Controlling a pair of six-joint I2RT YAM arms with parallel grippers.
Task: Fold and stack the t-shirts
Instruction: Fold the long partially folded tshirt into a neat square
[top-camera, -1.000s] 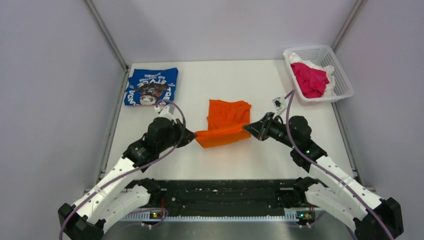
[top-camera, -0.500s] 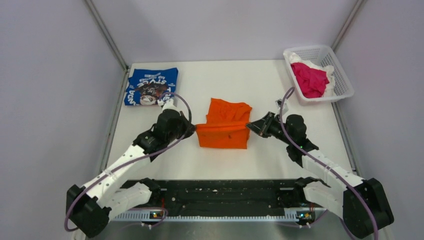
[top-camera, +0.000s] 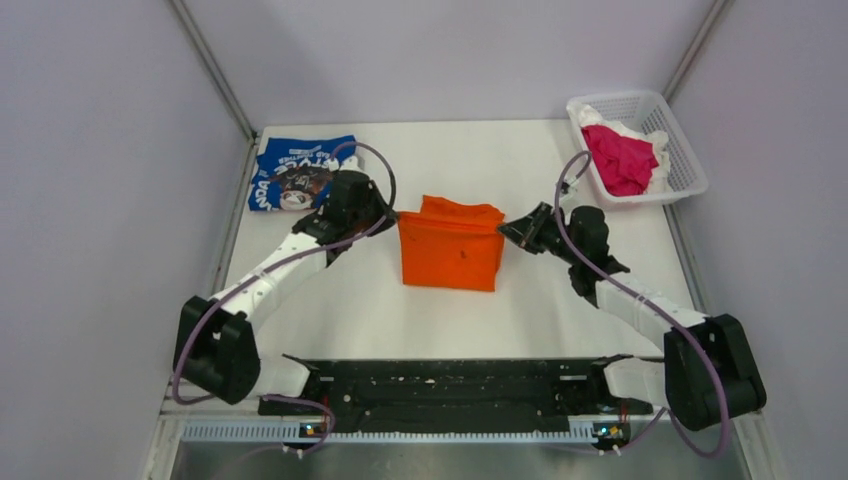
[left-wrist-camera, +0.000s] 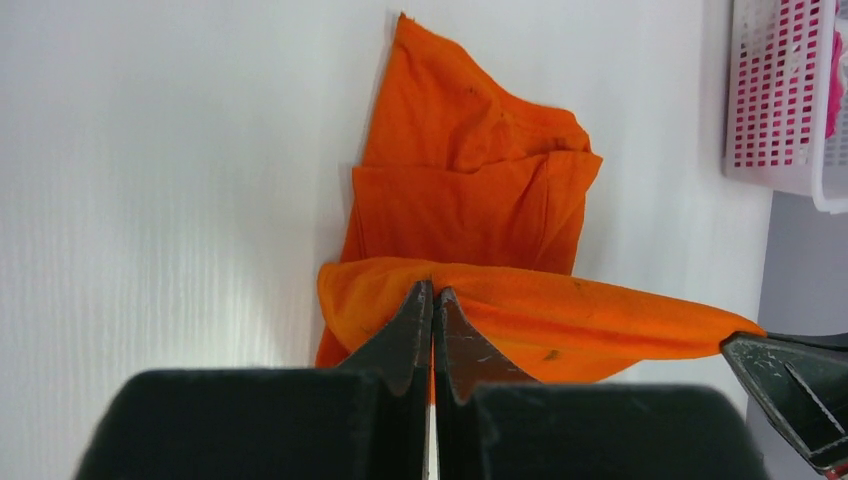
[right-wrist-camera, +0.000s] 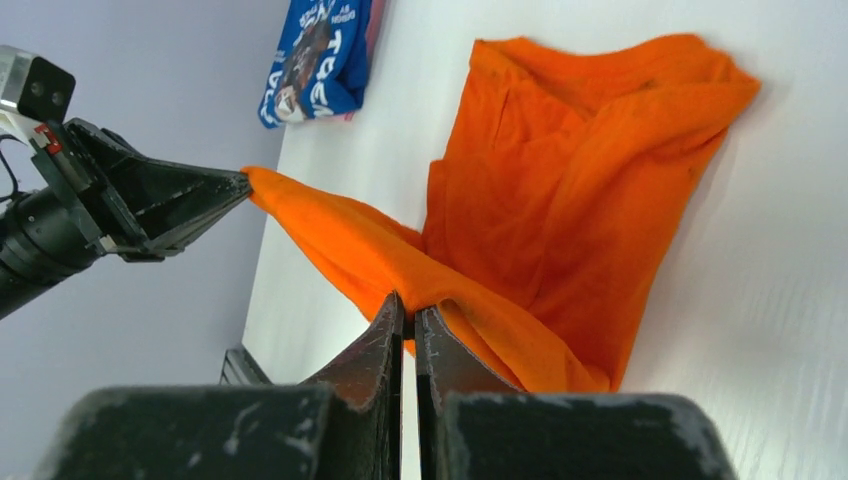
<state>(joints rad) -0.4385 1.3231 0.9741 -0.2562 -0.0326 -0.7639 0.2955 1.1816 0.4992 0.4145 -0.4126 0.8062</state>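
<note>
The orange t-shirt (top-camera: 450, 250) lies folded over in the middle of the table. My left gripper (top-camera: 393, 216) is shut on its left corner and my right gripper (top-camera: 504, 233) is shut on its right corner, holding the folded edge taut above the far part of the shirt. In the left wrist view the pinched orange t-shirt edge (left-wrist-camera: 520, 310) stretches from my left gripper (left-wrist-camera: 434, 292) to the right fingers (left-wrist-camera: 790, 375). In the right wrist view my right gripper (right-wrist-camera: 408, 306) pinches the orange t-shirt (right-wrist-camera: 570, 200). The blue t-shirt (top-camera: 300, 172) lies folded at the far left, also in the right wrist view (right-wrist-camera: 320, 55).
A white mesh basket (top-camera: 680, 150) holding pink and white cloth (top-camera: 620, 158) stands at the far right; it shows in the left wrist view (left-wrist-camera: 775, 90). Metal frame posts and grey walls bound the table on both sides.
Both grippers have carried the near edge of the orange t-shirt away from the arm bases toward the far side, folding it over itself. Both arms have stretched further out.
</note>
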